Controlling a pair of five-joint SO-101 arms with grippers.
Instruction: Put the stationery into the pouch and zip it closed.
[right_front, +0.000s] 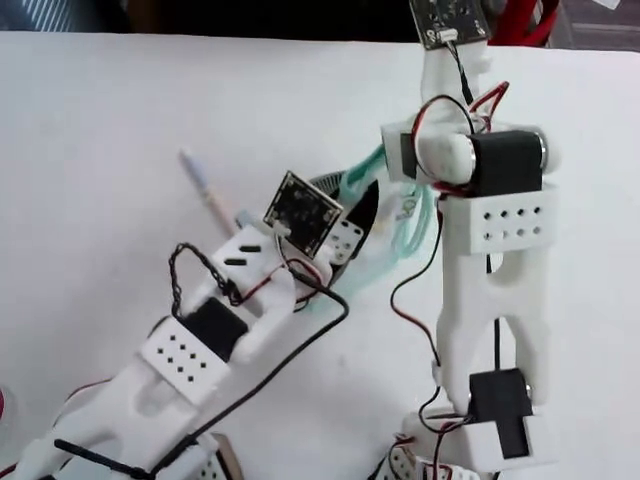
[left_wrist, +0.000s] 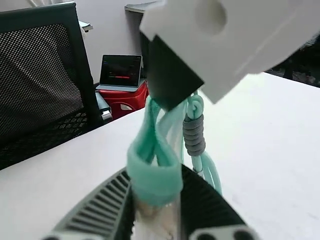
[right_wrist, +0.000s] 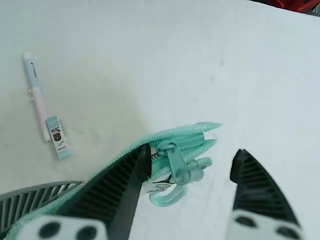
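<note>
The teal pouch (right_wrist: 172, 136) lies on the white table, its zipper pull (right_wrist: 175, 159) and hook loop at the near end. My right gripper (right_wrist: 192, 152) is open, its two black fingers standing either side of that end, above the zipper pull. My left gripper (left_wrist: 155, 210) is shut on a fold of the pouch (left_wrist: 152, 175), lifting its teal strap. In the high view the left gripper (right_front: 350, 235) meets the pouch (right_front: 368, 170) at the table's middle, beside the right arm (right_front: 495, 220). A pastel pen (right_wrist: 36, 95) and a small eraser (right_wrist: 56, 131) lie beside the pouch.
The pen (right_front: 205, 190) and eraser (right_front: 246, 219) lie just beyond the left arm's wrist. Black and red cables hang off both arms. A mesh chair (left_wrist: 40, 85) and a red box stand past the table's far edge. Bare white tabletop (right_front: 100, 120) spreads to the left.
</note>
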